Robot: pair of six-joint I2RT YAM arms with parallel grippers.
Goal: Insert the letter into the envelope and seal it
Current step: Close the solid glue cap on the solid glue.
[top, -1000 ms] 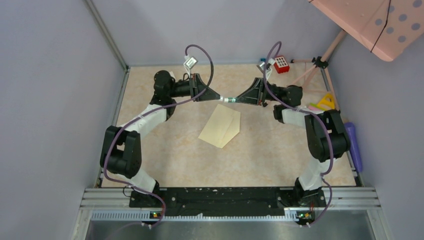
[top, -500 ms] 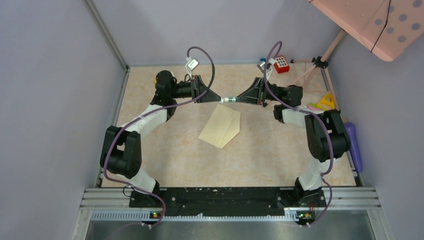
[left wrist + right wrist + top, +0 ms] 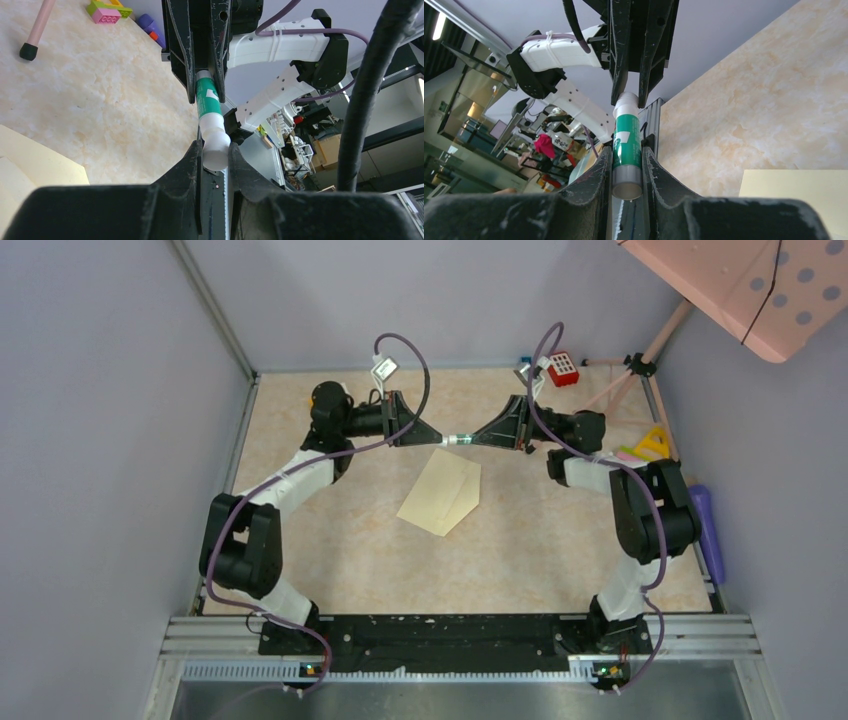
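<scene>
The left arm has edged a little toward the right arm since a second ago, and its cable loop has shifted with it. Over the last half second nothing visibly moves. The envelope has not moved at all.

The two arms meet nose to nose above the far part of the table (image 3: 300,540), with a glue stick (image 3: 457,439) bridging the gap between them. The left gripper (image 3: 216,150) is clenched on the stick's white cap (image 3: 216,145). The right gripper (image 3: 628,162) is clamped around the green body, its fingers pressing on either side of the label. From the left wrist view the cap looks seated on the tube, with no gap showing at the join.

The envelope (image 3: 442,492) lies flat on the table just in front of and below the grippers, touched by neither. Its outline comes to a point toward the near right, which suggests the triangular flap is open. No separate letter shows in any view, so whether it is inside cannot be told.

The pause with both grips set probably means the arms are about to uncap the glue and the sealing step is starting. The next move likely needs a straight pull apart, or a twist. The main risk is the smooth tube slipping in the right fingers, or the stick dropping onto the paper.
</scene>
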